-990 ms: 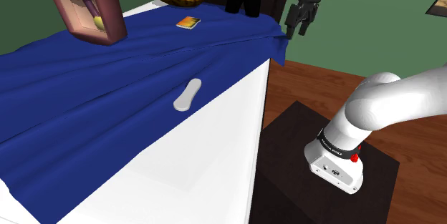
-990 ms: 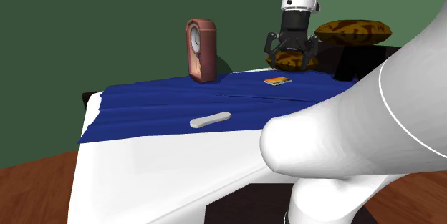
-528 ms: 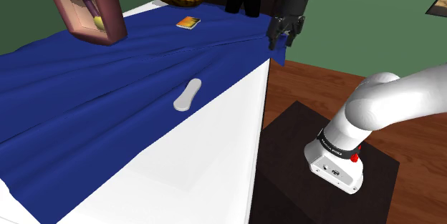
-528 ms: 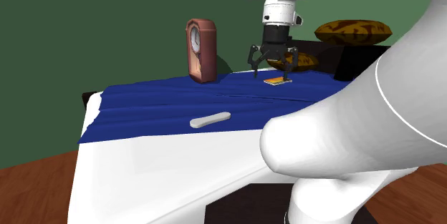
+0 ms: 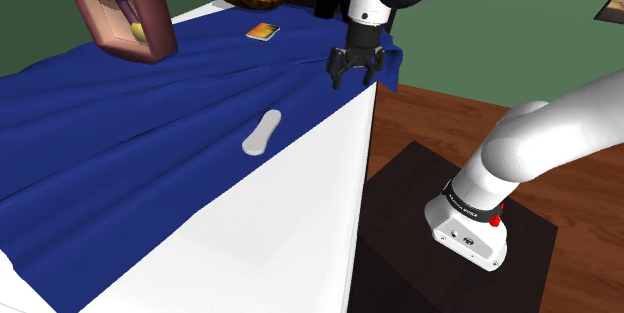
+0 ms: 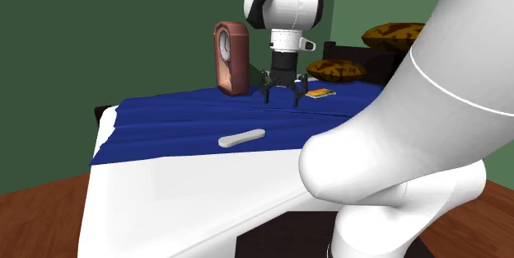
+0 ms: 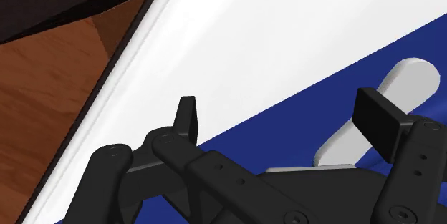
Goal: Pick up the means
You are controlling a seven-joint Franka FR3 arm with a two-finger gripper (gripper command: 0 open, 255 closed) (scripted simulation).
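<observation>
1. The white arm (image 5: 540, 151) is holding its jaws open above the blue cloth (image 5: 120, 131) spread over the white bed (image 5: 300, 191). The two black fingers (image 7: 186, 119) are standing well apart with nothing between them.
2. The pale, flat, oblong bar with rounded ends (image 5: 261, 132) (image 6: 241, 138), which I am taking to be the task's thing, is lying on the cloth close to its border with the bare white surface.
3. The bar is sitting apart from the jaws, toward the shoulder view's lower left and toward the second exterior view's left and nearer side.
4. Its long axis is pointing roughly at the jaws. In the wrist view the bar (image 7: 408, 79) is running at a slant behind one finger.
5. The coming move is probably calling for travel along that axis, a wrist turn to straddle the bar's narrow width, and then a descent.
</observation>
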